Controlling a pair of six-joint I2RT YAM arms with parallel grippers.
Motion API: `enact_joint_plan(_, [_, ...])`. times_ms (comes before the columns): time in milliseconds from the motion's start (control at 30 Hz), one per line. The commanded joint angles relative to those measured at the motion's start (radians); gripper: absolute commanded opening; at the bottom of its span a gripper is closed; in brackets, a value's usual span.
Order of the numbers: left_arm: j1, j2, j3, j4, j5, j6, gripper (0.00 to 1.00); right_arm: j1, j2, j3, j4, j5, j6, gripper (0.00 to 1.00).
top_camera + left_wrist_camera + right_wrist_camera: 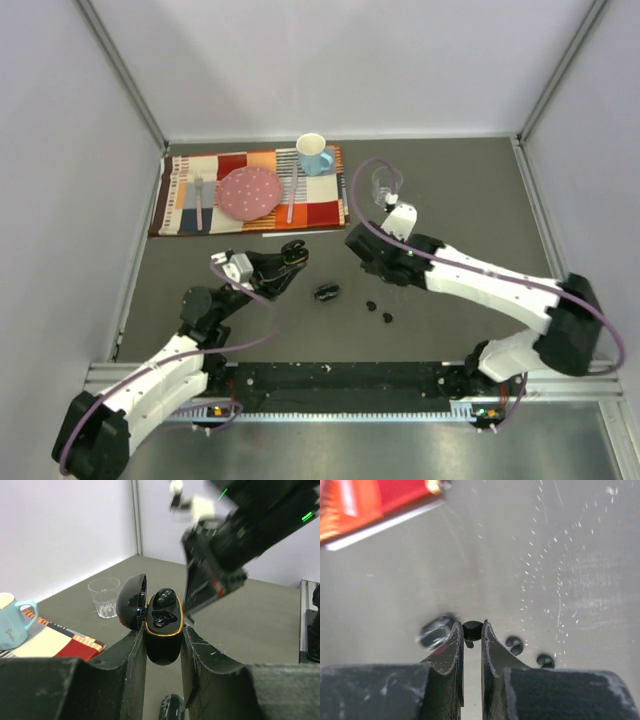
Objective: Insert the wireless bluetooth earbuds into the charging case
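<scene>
The right gripper [471, 625] is nearly closed, pinching one earbud [472, 631] at its tips; I'd bring it slowly over the empty socket [160, 620] and release only once it's seated. The left gripper [162, 630] clamps the charging case [162, 652] by its narrow sides, mouth tilted up, lid [131, 602] swung open sideways, its length running along the fingers, another bud [164, 598] already in it.
</scene>
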Motion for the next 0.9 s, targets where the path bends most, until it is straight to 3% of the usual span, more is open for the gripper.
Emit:
enact_joint_plan(0, [-0.003,0.037,0.044,0.096,0.008,-0.032,0.0,0.1,-0.209,-0.016,0.11,0.305,-0.102,0.0])
enact_joint_plan(67, [-0.003,0.05,0.048,0.111,0.013,-0.044,0.0,0.189,-0.277,-0.054,0.192,0.39,-0.154,0.0])
enact_joint_plan(133, [-0.003,0.064,0.056,0.117,0.017,-0.051,0.0,0.232,-0.37,-0.103,0.427,0.459,-0.297,0.0])
enact_joint_plan(200, [-0.003,0.074,0.064,0.125,0.025,-0.057,0.0,0.245,-0.427,-0.211,0.65,0.364,-0.457,0.0])
enact_joint_plan(233, [-0.003,0.077,0.067,0.127,0.031,-0.057,0.0,0.243,-0.473,-0.278,0.847,0.337,-0.488,0.0])
enact_joint_plan(267, [-0.004,0.08,0.07,0.131,0.036,-0.055,0.0,0.243,-0.486,-0.3,0.905,0.308,-0.505,0.0])
enact_joint_plan(600, [-0.003,0.131,0.102,0.154,0.096,-0.06,0.0,0.248,-0.449,-0.298,1.194,-0.035,-0.613,0.0])
enact_joint_plan(867, [-0.004,0.151,0.128,0.147,0.105,-0.061,0.0,0.258,-0.355,-0.196,1.191,-0.201,-0.696,0.0])
